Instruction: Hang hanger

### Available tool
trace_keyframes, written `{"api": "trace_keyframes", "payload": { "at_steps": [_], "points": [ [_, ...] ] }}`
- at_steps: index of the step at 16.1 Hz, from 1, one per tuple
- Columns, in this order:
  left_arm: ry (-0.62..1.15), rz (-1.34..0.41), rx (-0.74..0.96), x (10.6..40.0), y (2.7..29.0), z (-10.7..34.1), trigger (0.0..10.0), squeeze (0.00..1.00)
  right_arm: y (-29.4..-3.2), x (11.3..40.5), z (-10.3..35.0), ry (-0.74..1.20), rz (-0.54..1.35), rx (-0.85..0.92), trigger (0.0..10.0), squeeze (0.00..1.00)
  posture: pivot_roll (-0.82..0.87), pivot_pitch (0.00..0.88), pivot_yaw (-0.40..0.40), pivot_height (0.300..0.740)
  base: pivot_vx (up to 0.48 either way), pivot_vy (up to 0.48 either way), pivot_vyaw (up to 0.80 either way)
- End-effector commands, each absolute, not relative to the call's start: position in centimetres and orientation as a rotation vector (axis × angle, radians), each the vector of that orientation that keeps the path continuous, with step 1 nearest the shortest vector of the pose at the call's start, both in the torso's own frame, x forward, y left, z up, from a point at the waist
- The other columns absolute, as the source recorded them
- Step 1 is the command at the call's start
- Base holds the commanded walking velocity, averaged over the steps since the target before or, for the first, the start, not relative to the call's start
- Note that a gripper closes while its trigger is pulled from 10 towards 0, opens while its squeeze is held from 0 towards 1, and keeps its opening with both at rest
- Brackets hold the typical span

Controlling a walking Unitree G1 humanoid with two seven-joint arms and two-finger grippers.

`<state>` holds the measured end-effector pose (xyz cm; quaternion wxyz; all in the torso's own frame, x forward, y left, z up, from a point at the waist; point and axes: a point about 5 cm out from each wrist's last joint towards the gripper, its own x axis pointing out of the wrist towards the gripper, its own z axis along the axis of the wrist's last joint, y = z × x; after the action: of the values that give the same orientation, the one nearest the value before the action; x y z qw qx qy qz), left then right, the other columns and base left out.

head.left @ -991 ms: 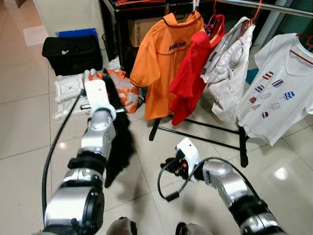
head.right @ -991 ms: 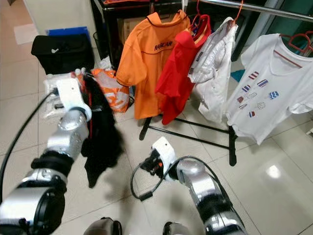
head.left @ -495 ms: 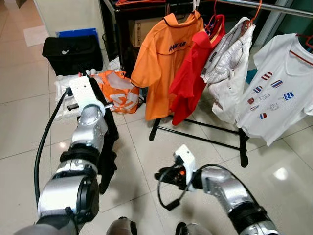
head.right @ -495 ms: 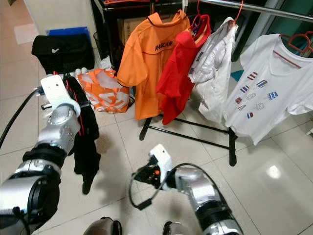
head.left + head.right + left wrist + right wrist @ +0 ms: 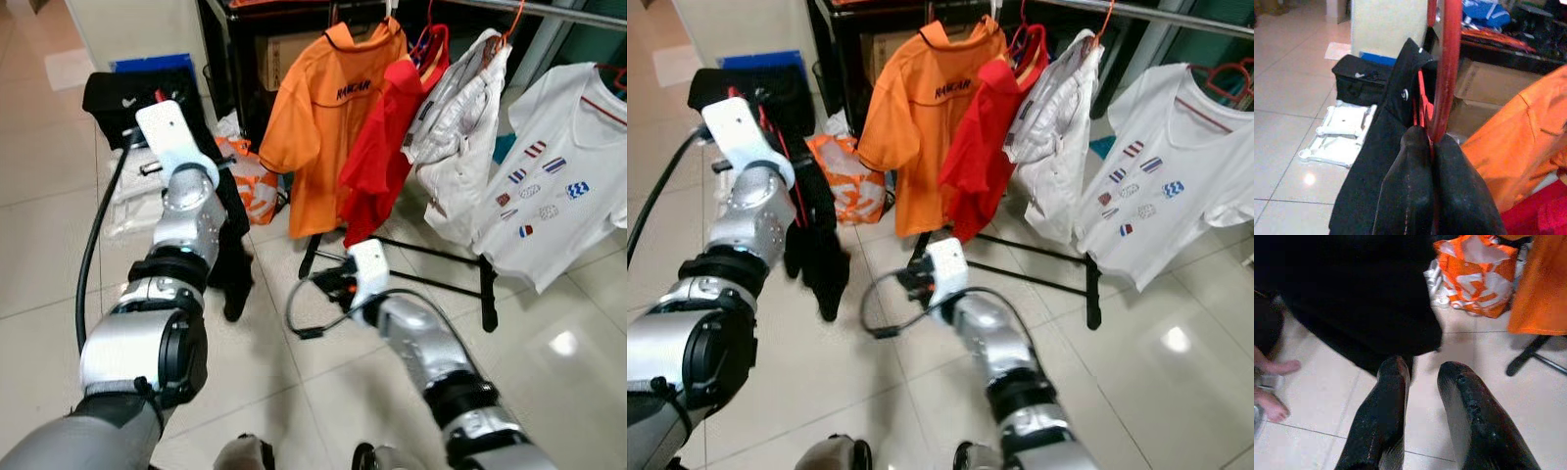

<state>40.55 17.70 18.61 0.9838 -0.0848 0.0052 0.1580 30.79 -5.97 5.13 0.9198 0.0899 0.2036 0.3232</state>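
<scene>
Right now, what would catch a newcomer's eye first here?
The orange shirt and red shirt hanging on the rack straight ahead stand out most. To the left, the left hand is shut on a red hanger carrying a black garment, raised above the floor.

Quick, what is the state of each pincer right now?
Left pincer: closed on the red hanger that carries the black garment.
Right pincer: open, holding nothing.

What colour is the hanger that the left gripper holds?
Red. The hanger shows best in the left wrist view, clamped in the left gripper, with a black garment on it.
</scene>
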Motion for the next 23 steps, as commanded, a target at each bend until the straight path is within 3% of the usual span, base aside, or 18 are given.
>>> {"api": "trace_keyframes", "payload": {
  "at_steps": [1,5,8,10,14,18,21,23],
  "points": [
    [0.013,0.225,-0.15,40.6,16.9,18.3,10.0,0.0,-6.2,31.1,5.4,0.409,0.648,0.2,10.0,0.0,0.01,0.083,0.029,0.74,0.0,0.0,0.0],
    [0.15,-0.056,-0.035,39.3,16.3,14.2,10.0,0.0,-7.7,30.9,5.2,0.416,0.71,0.169,10.0,0.0,0.0,0.084,0.033,0.74,0.0,0.0,0.0],
    [0.37,-0.259,0.105,36.6,18.8,9.5,10.0,0.0,-10.9,30.6,4.9,0.452,0.758,0.092,10.0,0.0,0.02,0.088,0.024,0.74,0.0,0.0,0.0],
    [0.408,-0.308,0.15,35.8,20.2,9.0,10.0,0.0,-12.2,30.9,5.1,0.46,0.775,0.051,10.0,0.0,0.02,0.089,0.015,0.74,0.0,0.0,0.0],
    [0.428,-0.485,0.306,34.5,21.4,9.2,10.0,0.0,-12.2,31.4,6.0,0.445,0.833,0.05,10.0,0.0,0.03,0.093,0.008,0.74,0.0,0.0,0.0],
    [0.415,-0.823,0.575,32.0,21.6,10.5,10.0,0.0,-11.9,30.9,6.0,0.468,0.906,0.061,10.0,0.0,0.04,0.101,0.004,0.74,0.0,0.0,0.0],
    [0.363,-0.996,0.629,30.5,21.2,11.9,10.0,0.0,-12.4,31.7,6.8,0.446,0.878,0.102,10.0,0.0,0.04,0.103,0.006,0.74,0.0,0.0,0.0],
    [0.305,-1.02,0.636,30.5,21.2,13.0,10.0,0.0,-12.7,32.2,7.4,0.406,0.842,0.18,10.0,0.0,0.04,0.103,0.007,0.74,0.0,0.0,0.0]
  ]
}}
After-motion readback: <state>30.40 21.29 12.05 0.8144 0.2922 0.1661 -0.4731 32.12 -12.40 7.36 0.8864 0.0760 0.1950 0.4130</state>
